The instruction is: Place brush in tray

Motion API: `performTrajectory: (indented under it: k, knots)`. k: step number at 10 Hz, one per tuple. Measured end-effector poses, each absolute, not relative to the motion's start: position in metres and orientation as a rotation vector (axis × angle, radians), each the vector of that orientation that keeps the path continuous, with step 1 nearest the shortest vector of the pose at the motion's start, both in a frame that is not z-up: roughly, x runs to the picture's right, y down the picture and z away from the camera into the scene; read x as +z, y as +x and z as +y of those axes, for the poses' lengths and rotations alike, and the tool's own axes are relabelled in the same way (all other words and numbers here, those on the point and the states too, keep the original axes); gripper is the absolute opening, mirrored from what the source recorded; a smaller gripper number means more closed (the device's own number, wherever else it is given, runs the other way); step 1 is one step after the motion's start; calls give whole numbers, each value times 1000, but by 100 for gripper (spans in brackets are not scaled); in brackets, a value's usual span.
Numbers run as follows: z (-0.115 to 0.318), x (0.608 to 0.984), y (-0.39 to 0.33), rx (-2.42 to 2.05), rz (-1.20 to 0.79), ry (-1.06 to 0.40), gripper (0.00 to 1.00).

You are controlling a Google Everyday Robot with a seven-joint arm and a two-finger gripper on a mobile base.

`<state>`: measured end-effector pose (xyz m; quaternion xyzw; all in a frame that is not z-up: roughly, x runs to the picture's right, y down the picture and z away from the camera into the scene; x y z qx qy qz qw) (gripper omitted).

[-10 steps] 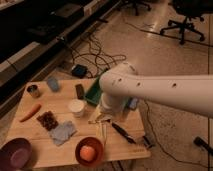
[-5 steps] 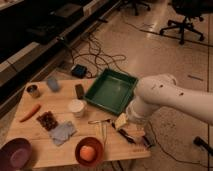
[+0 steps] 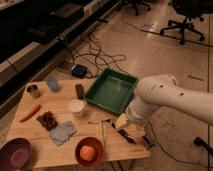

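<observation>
The brush [image 3: 132,138] is a slim black stick lying flat on the wooden table near its front right corner. The dark-green tray [image 3: 112,92] stands behind it at the table's back right, with nothing in it. My white arm comes in from the right and bends down in front of the tray. My gripper [image 3: 121,125] hangs well above the table, over the brush's far end. It is open and holds nothing. The arm hides part of the brush.
A pale T-shaped tool [image 3: 101,125] lies just left of the gripper. An orange bowl [image 3: 89,152], a purple bowl [image 3: 15,152], a white cup [image 3: 76,106], a black block [image 3: 80,90], a grey cloth [image 3: 63,132], a carrot [image 3: 29,112] and a tin [image 3: 33,90] fill the table's left side. Cables lie on the floor behind.
My arm has swung from over the table's middle to the right, uncovering the tray. The gripper now sits over the brush. The brush has not moved.
</observation>
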<state>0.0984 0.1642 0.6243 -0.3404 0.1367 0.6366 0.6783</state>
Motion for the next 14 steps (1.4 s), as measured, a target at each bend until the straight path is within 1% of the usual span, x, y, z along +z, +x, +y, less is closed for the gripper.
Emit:
performTrajectory:
  k: [1,4,6,7,12,14]
  knots:
    - [170,627,101,1392,279,-769,65]
    - [207,651,130,1275,130,-785,65]
    - [218,660,157,1233,61,-807,65]
    - [219,662,169,1223,63,-816,65]
    - [220,665,172,1191,80,-817,65]
    - [223,685,180,1119,108,-804,65]
